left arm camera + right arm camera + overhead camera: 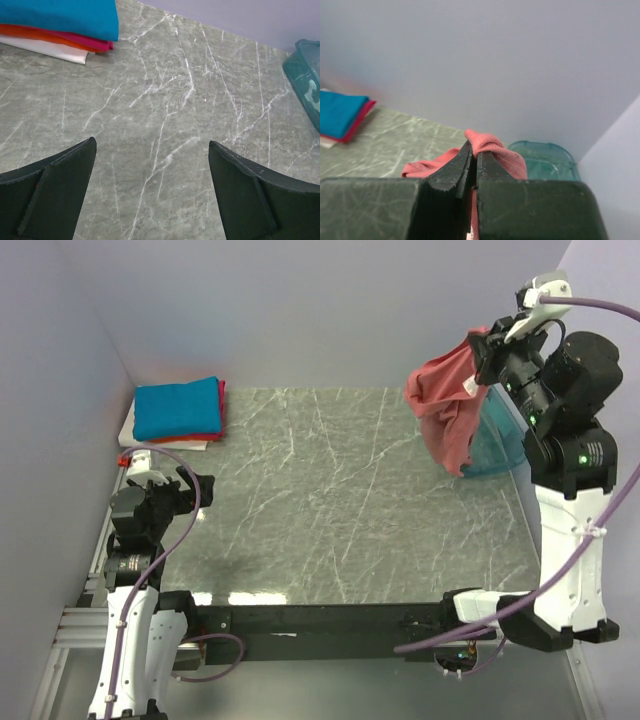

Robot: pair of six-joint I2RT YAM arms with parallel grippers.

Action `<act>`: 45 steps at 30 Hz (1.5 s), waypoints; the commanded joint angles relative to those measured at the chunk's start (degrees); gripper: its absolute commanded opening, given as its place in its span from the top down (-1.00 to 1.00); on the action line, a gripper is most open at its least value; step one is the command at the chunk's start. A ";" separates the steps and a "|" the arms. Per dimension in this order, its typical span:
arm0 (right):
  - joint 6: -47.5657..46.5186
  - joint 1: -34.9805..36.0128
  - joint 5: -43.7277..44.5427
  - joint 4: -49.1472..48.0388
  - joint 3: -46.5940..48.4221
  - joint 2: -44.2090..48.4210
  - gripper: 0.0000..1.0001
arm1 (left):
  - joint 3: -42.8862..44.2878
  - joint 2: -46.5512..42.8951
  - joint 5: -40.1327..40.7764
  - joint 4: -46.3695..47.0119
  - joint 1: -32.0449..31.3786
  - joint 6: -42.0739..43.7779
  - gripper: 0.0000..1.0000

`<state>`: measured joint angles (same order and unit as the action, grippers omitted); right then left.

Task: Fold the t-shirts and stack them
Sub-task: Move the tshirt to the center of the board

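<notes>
Top external view: the right fingers (482,358) are clamped on a bunched fold of the salmon-pink t-shirt (445,410), high over the teal plastic bin (500,440) at the far right corner of the tabletop (330,500). The cloth's lower part hangs against or into the bin; which, I cannot tell. Swinging it toward the centre could catch the rim and drag or tip the bin. The pinch looks small, so the shirt might slip free. The left fingers (198,486) stand wide apart and empty near the folded stack (178,410).
</notes>
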<state>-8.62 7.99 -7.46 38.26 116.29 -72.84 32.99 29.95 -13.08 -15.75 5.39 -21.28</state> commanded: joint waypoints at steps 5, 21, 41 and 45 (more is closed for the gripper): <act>0.89 2.38 -4.48 0.59 -0.80 4.63 1.00 | 0.50 -1.39 -3.52 2.30 0.15 0.62 -0.99; 3.79 2.38 -17.14 2.17 2.54 9.56 1.00 | 0.05 -1.30 -5.29 3.18 0.15 0.89 -0.99; -5.25 14.34 -30.42 0.06 -12.49 -5.45 0.88 | -0.03 -1.65 -6.25 3.44 0.15 0.89 -0.99; -7.20 13.72 -27.17 -3.53 -19.33 -7.32 0.85 | -0.03 -1.74 -6.69 3.53 -0.03 0.89 -0.99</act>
<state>-12.95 22.09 -35.29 40.03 100.05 -81.14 32.99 28.71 -18.22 -14.66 5.39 -20.73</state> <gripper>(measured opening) 0.076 0.995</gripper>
